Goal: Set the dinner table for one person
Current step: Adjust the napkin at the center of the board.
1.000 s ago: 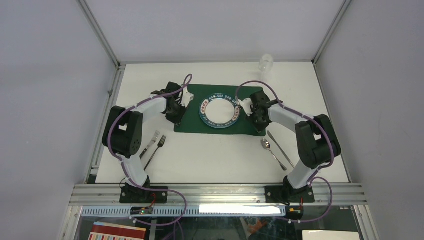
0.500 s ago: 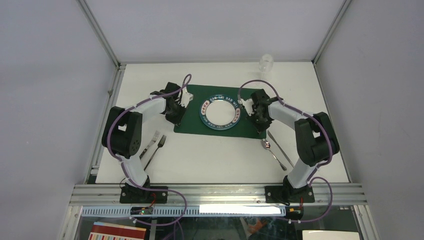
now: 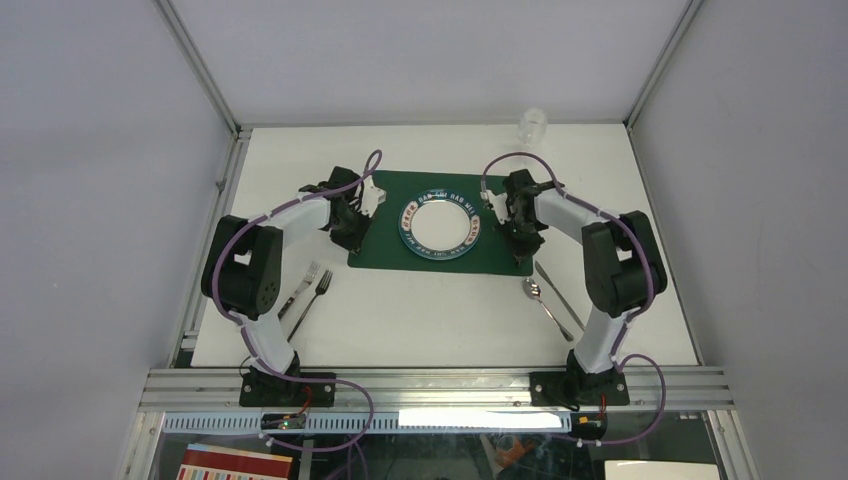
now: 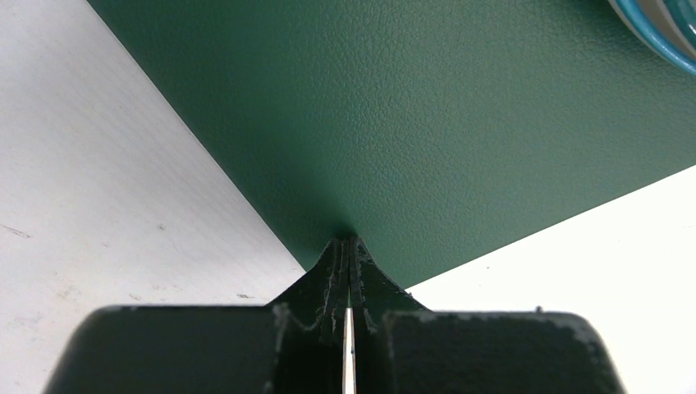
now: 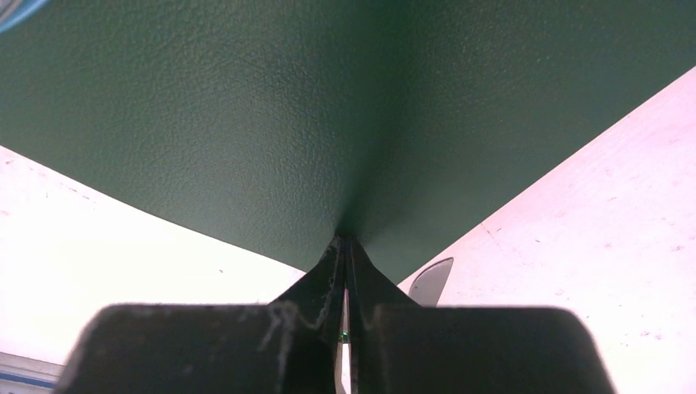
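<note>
The dinner table [image 3: 420,310] is a white top with a dark green placemat [image 3: 440,262] in its middle. A white plate with a blue rim [image 3: 440,223] lies on the mat. My left gripper [image 3: 352,243] is shut on the mat's near left corner, seen in the left wrist view as the tips [image 4: 349,240] pinching the green corner [image 4: 427,148]. My right gripper [image 3: 523,255] is shut on the near right corner, its tips [image 5: 345,238] meeting at the mat's edge [image 5: 271,131]. The mat creases slightly at both grips.
Two forks [image 3: 308,285] lie on the table left of the mat. A spoon [image 3: 545,300] and a knife [image 3: 560,295] lie to its right; one rounded metal tip [image 5: 431,281] shows beside the right fingers. A clear glass [image 3: 532,124] stands at the far edge.
The right arm has turned its wrist a little, with its elbow drawn in slightly. The left arm, mat and plate have hardly moved.
</note>
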`<act>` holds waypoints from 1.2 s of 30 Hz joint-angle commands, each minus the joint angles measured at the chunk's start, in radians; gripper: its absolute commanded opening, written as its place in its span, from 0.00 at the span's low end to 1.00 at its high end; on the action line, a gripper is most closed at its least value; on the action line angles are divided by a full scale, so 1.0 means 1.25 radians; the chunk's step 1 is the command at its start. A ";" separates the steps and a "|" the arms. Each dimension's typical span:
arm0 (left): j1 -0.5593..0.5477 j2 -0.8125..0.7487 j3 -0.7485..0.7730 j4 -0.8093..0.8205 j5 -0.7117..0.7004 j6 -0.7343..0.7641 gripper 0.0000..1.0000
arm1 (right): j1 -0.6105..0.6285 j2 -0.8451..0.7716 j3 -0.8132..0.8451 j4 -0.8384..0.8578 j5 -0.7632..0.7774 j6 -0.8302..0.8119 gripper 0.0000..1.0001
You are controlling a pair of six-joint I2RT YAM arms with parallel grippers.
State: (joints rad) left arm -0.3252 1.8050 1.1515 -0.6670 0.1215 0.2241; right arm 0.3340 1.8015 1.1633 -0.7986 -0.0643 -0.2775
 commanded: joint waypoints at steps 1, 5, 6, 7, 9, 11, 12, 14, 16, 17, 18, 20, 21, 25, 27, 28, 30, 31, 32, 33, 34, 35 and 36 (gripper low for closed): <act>0.006 -0.009 -0.039 -0.062 0.028 -0.007 0.00 | -0.010 0.044 0.029 0.073 0.016 0.016 0.00; 0.007 -0.016 -0.045 -0.060 0.026 -0.005 0.00 | -0.017 0.056 0.044 0.071 0.016 0.018 0.00; 0.008 -0.017 -0.046 -0.060 0.027 -0.005 0.00 | -0.018 0.058 0.046 0.072 0.022 0.021 0.00; 0.009 -0.018 -0.045 -0.060 0.026 -0.006 0.00 | -0.021 0.059 0.049 0.077 0.029 0.023 0.00; 0.009 -0.018 -0.045 -0.060 0.027 -0.006 0.00 | -0.026 0.065 0.059 0.073 0.026 0.023 0.00; 0.009 -0.015 -0.044 -0.060 0.030 -0.007 0.00 | -0.031 0.066 0.064 0.075 0.029 0.027 0.00; 0.008 -0.014 -0.044 -0.060 0.032 -0.007 0.00 | -0.033 0.067 0.069 0.075 0.030 0.027 0.00; 0.009 -0.011 -0.042 -0.060 0.030 -0.007 0.00 | -0.039 0.072 0.076 0.076 0.040 0.034 0.00; 0.009 -0.010 -0.039 -0.061 0.030 -0.006 0.00 | -0.048 0.081 0.089 0.072 0.040 0.036 0.00; 0.009 -0.009 -0.038 -0.061 0.032 -0.007 0.00 | -0.052 0.085 0.094 0.071 0.036 0.038 0.00; 0.009 -0.009 -0.036 -0.061 0.033 -0.007 0.00 | -0.055 0.086 0.098 0.069 0.027 0.038 0.00; 0.009 -0.009 -0.033 -0.063 0.030 -0.007 0.00 | -0.056 0.083 0.101 0.059 -0.001 0.036 0.00; 0.008 -0.010 -0.033 -0.063 0.026 -0.007 0.00 | -0.056 0.076 0.098 0.055 -0.015 0.036 0.00; 0.008 -0.012 -0.033 -0.062 0.030 -0.007 0.00 | -0.056 0.052 0.089 0.053 -0.022 0.030 0.00; 0.009 -0.013 -0.026 -0.063 0.019 -0.011 0.00 | -0.056 0.034 0.086 0.058 -0.025 0.026 0.00; 0.010 -0.018 -0.021 -0.063 0.012 -0.012 0.00 | -0.055 0.023 0.086 0.059 -0.031 0.021 0.02; 0.011 -0.041 -0.008 -0.064 -0.002 -0.008 0.12 | -0.056 0.000 0.097 0.052 -0.039 0.019 0.08; 0.011 -0.060 0.003 -0.068 -0.014 -0.001 0.20 | -0.056 -0.011 0.105 0.047 -0.038 0.017 0.11; 0.011 -0.074 0.025 -0.076 -0.027 0.004 0.27 | -0.056 -0.021 0.117 0.038 -0.042 0.012 0.12; 0.011 -0.082 0.047 -0.089 -0.037 0.013 0.35 | -0.056 -0.031 0.129 0.031 -0.041 0.011 0.13; 0.011 -0.086 0.080 -0.117 -0.048 0.018 0.41 | -0.056 -0.040 0.144 0.021 -0.039 0.010 0.14; 0.012 -0.090 0.115 -0.154 -0.061 0.018 0.44 | -0.055 -0.047 0.163 0.006 -0.043 0.008 0.15; 0.012 -0.096 0.144 -0.173 -0.063 0.023 0.48 | -0.056 -0.052 0.184 -0.013 -0.049 0.005 0.16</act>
State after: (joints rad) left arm -0.3195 1.7718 1.1809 -0.7723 0.1051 0.2333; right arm 0.2695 1.8347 1.2835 -0.8097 -0.1020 -0.2462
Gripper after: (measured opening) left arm 0.421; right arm 0.143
